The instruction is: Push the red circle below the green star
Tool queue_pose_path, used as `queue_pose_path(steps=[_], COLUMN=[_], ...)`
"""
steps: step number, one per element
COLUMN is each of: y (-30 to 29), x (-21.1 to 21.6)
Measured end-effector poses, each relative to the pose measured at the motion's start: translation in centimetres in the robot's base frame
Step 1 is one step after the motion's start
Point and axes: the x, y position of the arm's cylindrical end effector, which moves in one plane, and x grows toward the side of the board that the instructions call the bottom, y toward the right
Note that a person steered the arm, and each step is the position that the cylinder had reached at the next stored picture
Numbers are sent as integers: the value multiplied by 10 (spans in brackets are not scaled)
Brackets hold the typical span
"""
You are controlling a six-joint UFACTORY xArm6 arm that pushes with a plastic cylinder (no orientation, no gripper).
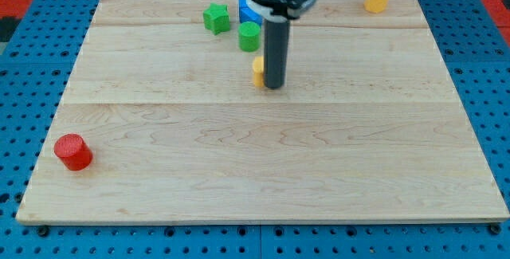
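My tip (pixel 274 86) is sitting near the surface's (pixel 239 179) top middle, touching a small yellow block (pixel 258 70) — no tool here, just a rod. The red circle (pixel 73 151) is lying far off at bottom left. The green star (pixel 215 17) is waiting up top, so I should be going around behind red and pushing it gently up-right.

no readable text, no labels, no brands, no numbers, no signs anywhere in view

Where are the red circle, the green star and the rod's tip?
red circle (pixel 73 151), camera view, its side wall.
green star (pixel 215 17), camera view, its top face.
my tip (pixel 274 86), camera view, the rod's very end.
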Motion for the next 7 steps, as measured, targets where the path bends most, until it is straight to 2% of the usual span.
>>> queue_pose_path(steps=[1, 2, 3, 4, 5, 6, 7], y=[-26, 5, 38, -32, -163, -276, -285], x=[-43, -12, 121, 197, 205, 181, 126])
